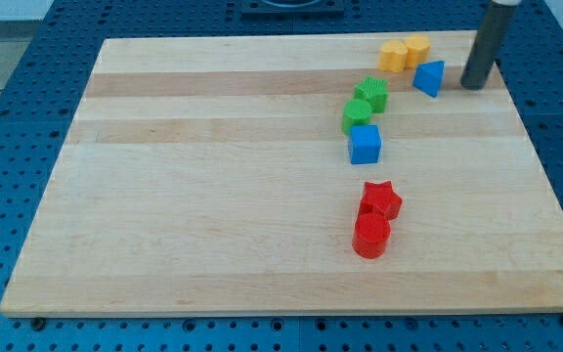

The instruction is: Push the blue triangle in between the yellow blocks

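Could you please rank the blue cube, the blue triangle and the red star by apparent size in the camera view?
1. red star
2. blue cube, nearly alike; the star sits nearer the view's bottom
3. blue triangle

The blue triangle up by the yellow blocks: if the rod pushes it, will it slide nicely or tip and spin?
The blue triangle sits low and flat on the smooth board, so it probably slides rather than tips. Its slanted sides may make it turn if my tip, just to the view's right, strikes off-centre. It looks small, likely light.
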`<action>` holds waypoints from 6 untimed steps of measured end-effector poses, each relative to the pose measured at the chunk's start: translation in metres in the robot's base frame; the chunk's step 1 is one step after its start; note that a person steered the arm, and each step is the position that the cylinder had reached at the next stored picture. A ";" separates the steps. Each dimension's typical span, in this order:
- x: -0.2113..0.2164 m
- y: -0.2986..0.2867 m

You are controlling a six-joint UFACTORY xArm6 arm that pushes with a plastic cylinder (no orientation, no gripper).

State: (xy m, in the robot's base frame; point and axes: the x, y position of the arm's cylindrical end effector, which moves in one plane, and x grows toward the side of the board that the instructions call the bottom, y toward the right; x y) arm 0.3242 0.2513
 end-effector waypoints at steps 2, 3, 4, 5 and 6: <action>-0.011 -0.059; -0.032 -0.079; -0.038 -0.081; -0.024 -0.061; -0.019 -0.057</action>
